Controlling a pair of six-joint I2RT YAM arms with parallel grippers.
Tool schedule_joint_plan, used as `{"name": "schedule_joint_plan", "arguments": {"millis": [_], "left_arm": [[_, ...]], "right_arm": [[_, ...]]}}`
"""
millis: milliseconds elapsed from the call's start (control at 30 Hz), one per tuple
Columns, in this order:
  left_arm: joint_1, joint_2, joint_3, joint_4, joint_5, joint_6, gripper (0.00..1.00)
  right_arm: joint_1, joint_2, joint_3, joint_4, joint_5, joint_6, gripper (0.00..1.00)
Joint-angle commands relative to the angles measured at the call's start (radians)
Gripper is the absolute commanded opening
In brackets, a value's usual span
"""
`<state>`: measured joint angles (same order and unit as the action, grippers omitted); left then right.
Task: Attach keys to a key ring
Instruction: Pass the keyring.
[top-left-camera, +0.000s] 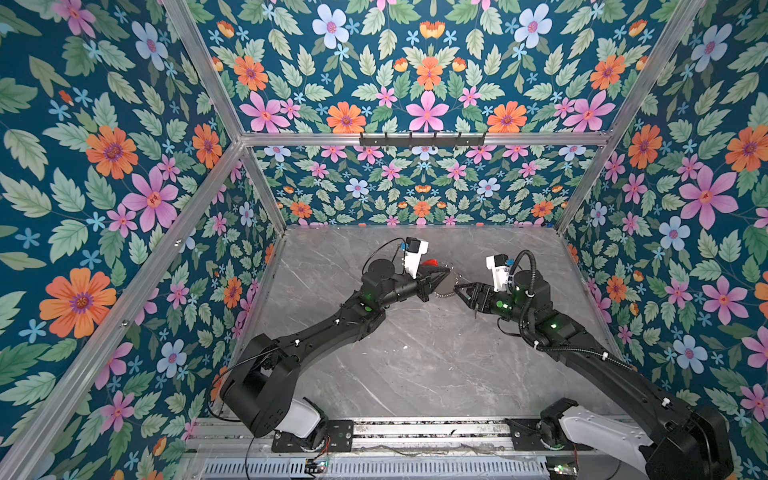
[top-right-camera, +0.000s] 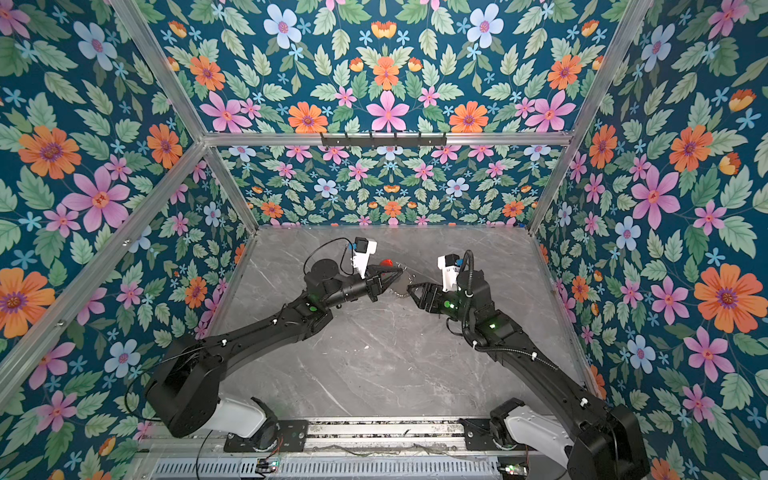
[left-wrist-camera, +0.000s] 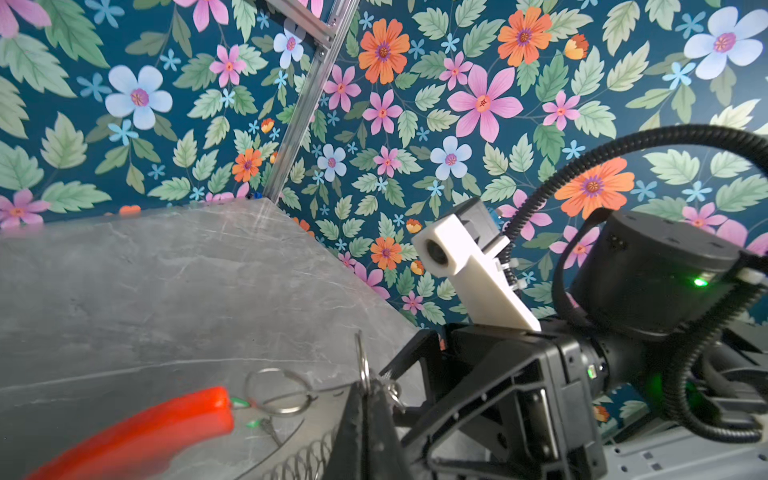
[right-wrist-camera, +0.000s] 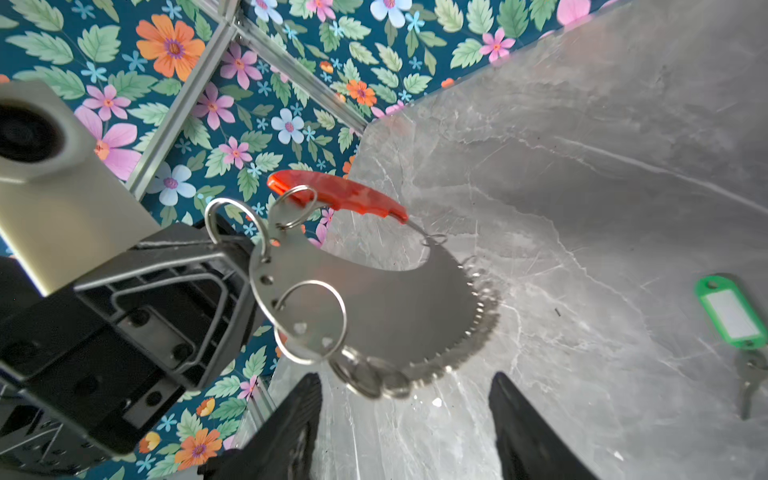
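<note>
One key ring (right-wrist-camera: 374, 299) is held above the bench (right-wrist-camera: 582, 166) by the shut left jaws, likely to present its small rings (right-wrist-camera: 370, 378) to the half-open, empty right jaws; the key (right-wrist-camera: 730, 309) lies apart on the bench.

Your left arm stretches toward 1 o'clock, with the left gripper (top-left-camera: 444, 274) fingers pinched tight on the key ring (right-wrist-camera: 374, 299). Your right arm stretches toward 11 o'clock, and the right gripper (top-left-camera: 465, 301) points at 9 o'clock with its fingers (right-wrist-camera: 519, 415) spread apart.
</note>
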<state>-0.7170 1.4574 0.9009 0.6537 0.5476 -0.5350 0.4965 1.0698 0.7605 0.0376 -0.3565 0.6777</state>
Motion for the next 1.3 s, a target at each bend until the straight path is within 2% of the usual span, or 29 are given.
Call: {"name": "schedule_joint_plan", "arguments": {"millis": [0, 133, 333, 433, 567, 667, 733, 833, 867, 933, 1100, 1167, 1267], "left_arm": [[-0.012, -0.034, -0.012, 0.009, -0.001, -0.046, 0.00], [-0.021, -0.090, -0.019, -0.088, -0.057, -0.014, 0.00], [-0.022, -0.128, 0.028, -0.329, -0.124, 0.136, 0.00], [-0.022, -0.118, 0.088, -0.433, -0.170, 0.152, 0.00], [-0.022, -0.072, 0.207, -0.536, -0.126, 0.175, 0.00], [-0.018, -0.036, 0.281, -0.580, -0.055, 0.253, 0.00], [-0.013, -0.019, 0.314, -0.599, -0.010, 0.317, 0.00], [0.023, -0.008, 0.344, -0.600, 0.042, 0.368, 0.00], [0.045, -0.006, 0.349, -0.586, 0.068, 0.369, 0.00], [0.106, -0.001, 0.349, -0.520, 0.146, 0.311, 0.00], [0.263, 0.092, 0.373, -0.202, 0.356, -0.009, 0.00], [0.278, 0.125, 0.398, -0.160, 0.378, -0.059, 0.00], [0.280, 0.152, 0.418, -0.146, 0.383, -0.054, 0.00]], "right_arm": [[0.040, 0.001, 0.016, 0.023, 0.031, 0.020, 0.63], [0.071, -0.057, 0.030, -0.097, 0.097, 0.028, 0.62], [0.069, -0.217, 0.044, -0.374, 0.299, -0.009, 0.65], [0.054, -0.237, 0.084, -0.464, 0.317, -0.031, 0.66], [0.026, -0.195, 0.180, -0.524, 0.290, -0.058, 0.68], [0.024, -0.150, 0.238, -0.531, 0.376, -0.066, 0.67], [-0.007, -0.111, 0.282, -0.516, 0.314, -0.099, 0.67], [-0.125, -0.013, 0.366, -0.448, -0.007, -0.097, 0.66], [-0.160, 0.031, 0.400, -0.431, -0.082, -0.076, 0.63], [-0.203, 0.104, 0.461, -0.398, -0.165, -0.052, 0.60], [-0.226, 0.328, 0.653, -0.344, -0.271, -0.019, 0.51], [-0.227, 0.421, 0.731, -0.332, -0.324, 0.006, 0.50], [-0.220, 0.510, 0.792, -0.293, -0.372, 0.016, 0.49]]}}
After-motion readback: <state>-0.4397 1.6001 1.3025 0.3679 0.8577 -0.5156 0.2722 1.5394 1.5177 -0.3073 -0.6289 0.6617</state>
